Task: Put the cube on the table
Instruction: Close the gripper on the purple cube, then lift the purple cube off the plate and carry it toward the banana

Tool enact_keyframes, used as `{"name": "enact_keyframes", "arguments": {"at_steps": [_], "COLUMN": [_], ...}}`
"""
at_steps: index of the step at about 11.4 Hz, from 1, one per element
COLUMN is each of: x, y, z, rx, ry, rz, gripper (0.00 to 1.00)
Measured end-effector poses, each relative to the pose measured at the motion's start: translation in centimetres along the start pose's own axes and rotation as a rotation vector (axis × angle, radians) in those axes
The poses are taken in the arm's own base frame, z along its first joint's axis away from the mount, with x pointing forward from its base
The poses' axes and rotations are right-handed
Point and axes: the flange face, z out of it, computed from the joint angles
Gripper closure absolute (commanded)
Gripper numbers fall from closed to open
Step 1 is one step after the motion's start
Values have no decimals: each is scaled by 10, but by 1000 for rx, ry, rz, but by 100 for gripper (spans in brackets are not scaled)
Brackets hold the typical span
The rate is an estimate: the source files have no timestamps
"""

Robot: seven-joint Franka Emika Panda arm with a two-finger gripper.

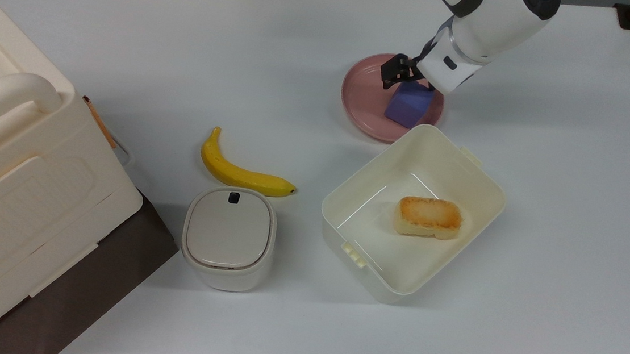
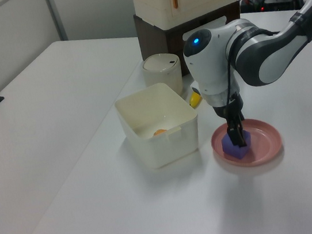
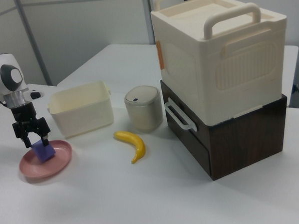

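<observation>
Top view, read from the top view's left to its right: a large cream storage box (image 1: pixel 18 185) on a dark cabinet is seen, then a banana (image 1: pixel 238 171), a lidded cream canister (image 1: pixel 228 237), a cream plastic bin (image 1: pixel 425 152) with a toasted bread block (image 1: pixel 429 217) inside it, and, above the bin in the picture, a pink plate (image 1: pixel 363 98) on which the cube (image 1: pixel 408 105) is found.

Progress, as judged: the cube sits flat and is not yet raised from the plate. The grasp is yet to be made; the lift clear of the rim, the carry over bare tabletop (image 1: pixel 576 194) and the release are left to be done.

Gripper (image 3: pixel 32 131): in the right view its two fingers are seen astride the cube's upper part, one on each side, but they are open and the cube is not pinched between them. In the left view the gripper (image 2: pixel 236 135) is seen at the cube (image 2: pixel 235 145), pointing down.

Arm pose: the wrist is held above the plate's far side in the top view, the forearm leaning in from the top view's upper right. In the left view the last link is near upright.
</observation>
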Motion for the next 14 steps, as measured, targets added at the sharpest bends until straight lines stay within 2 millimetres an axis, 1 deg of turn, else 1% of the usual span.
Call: {"name": "enact_keyframes", "arguments": {"at_steps": [2,5,7,11,12,13,14], "x": [2,7,13,22,23,22,19], "y": [-5,-3,2,20,23,23,21], "z": [-4,-7,-3,12,17,23,32], "rx": [54,113,120,120,117,111,101], "ry": [-5,-6,-8,-35,-45,-55,-72], "rz": [160,298,352,390,395,395,394], "gripper": [0,0,0,0,16,48,67]}}
